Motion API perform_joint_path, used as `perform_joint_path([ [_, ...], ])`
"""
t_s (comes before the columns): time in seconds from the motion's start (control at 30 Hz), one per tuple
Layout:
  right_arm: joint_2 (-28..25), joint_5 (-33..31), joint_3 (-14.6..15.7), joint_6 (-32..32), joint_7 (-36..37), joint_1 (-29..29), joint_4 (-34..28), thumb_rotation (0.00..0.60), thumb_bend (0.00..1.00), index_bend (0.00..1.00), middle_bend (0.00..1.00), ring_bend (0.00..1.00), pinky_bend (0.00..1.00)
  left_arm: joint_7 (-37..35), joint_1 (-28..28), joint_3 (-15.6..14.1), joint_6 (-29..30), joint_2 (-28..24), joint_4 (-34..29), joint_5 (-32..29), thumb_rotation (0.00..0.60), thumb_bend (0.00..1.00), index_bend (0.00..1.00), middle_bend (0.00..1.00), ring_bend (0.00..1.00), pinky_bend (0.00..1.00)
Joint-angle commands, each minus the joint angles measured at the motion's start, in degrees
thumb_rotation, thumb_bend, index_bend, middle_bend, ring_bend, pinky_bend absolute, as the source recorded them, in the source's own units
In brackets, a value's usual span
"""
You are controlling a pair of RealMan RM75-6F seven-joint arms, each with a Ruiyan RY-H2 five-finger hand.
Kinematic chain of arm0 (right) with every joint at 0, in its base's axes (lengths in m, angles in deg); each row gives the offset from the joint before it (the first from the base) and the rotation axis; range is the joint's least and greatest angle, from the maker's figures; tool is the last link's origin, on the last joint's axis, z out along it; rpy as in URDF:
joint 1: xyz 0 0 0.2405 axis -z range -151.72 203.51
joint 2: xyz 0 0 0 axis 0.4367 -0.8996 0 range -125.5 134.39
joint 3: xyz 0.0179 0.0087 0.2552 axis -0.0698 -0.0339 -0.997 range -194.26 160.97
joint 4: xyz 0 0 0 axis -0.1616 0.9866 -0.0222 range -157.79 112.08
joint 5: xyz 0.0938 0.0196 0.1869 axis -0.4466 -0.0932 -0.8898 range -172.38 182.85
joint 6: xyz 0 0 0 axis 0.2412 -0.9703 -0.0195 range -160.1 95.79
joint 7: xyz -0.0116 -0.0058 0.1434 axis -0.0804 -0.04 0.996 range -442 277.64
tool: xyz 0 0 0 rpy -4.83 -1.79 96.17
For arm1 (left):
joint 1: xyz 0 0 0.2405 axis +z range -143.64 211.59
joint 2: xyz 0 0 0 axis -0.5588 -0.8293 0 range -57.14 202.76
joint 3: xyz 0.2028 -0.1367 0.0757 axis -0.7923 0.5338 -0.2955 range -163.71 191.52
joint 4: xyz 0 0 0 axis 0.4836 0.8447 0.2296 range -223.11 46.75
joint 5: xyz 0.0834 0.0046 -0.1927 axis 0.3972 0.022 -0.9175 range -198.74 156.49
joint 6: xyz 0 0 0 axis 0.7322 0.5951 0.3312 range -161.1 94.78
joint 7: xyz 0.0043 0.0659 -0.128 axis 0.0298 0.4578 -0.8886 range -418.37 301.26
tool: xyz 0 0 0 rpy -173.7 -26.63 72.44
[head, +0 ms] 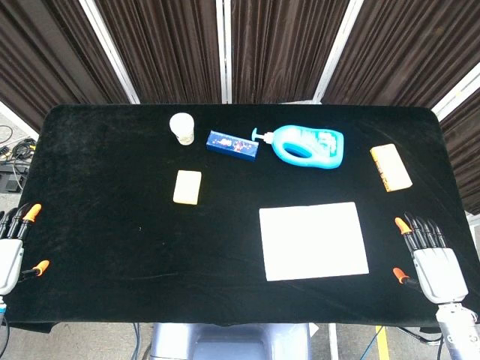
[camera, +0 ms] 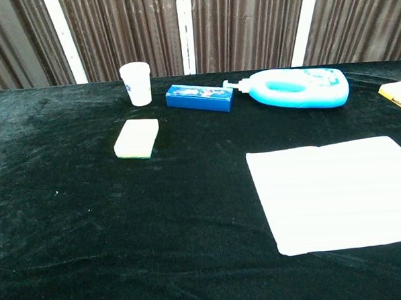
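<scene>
Both hands are seen only in the head view, parked at the near table corners, palms down, nothing held. The left hand (head: 10, 251) is cut off by the frame edge at the near-left corner; its fingers (head: 19, 220) lie side by side pointing away, thumb stuck out to the side, nothing touched. The right hand (head: 433, 264) sits at the near-right corner, fingers (head: 424, 229) extended and close together, thumb out sideways, no object in contact. Nearest to the right hand is a white sheet (head: 313, 240), laid flat on the black table (head: 112, 225), just beside the hand but apart from it. Nearest to the left hand, though well apart, is a yellow sponge (head: 187, 187), lying flat left of centre. Along the far side, left to right: a white cup (head: 181, 127) standing upright, a blue box (head: 233, 144) lying flat, and a blue bottle (head: 307, 145) with a pump top, laid on its side with the pump toward the box, near it but whether touching cannot be told. An orange-yellow pack (head: 391, 166) is placed at the far right, well apart from the bottle. Dark curtains (head: 172, 45) hang behind the table.
</scene>
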Motion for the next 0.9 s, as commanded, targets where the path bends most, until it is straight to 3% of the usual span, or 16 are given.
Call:
perform_joint_path([
  [0.03, 0.2, 0.3, 0.1, 0.1, 0.1, -0.1, 0.2, 0.6, 0.08, 0.0, 0.0, 0.0, 0.0, -0.3, 0.1, 0.1, 0.0, 0.0, 0.1, -0.3, 0.6, 0.13, 0.0, 0.0, 0.0, 0.0],
  [0.63, 1.2, 0.6, 0.7, 2.5, 1.6, -1.5, 1.9, 0.6, 0.08, 0.0, 0.0, 0.0, 0.0, -1.4, 0.5, 0.3, 0.1, -0.6, 0.0, -1.2, 0.6, 0.14, 0.0, 0.0, 0.0, 0.0],
  [0.9, 0.9, 6.0, 2.7, 4.9, 9.2, -4.5, 2.3, 0.6, 0.08, 0.0, 0.0, 0.0, 0.0, -2.1, 1.3, 0.3, 1.5, -0.8, -0.3, -0.9, 0.6, 0.14, 0.0, 0.0, 0.0, 0.0],
])
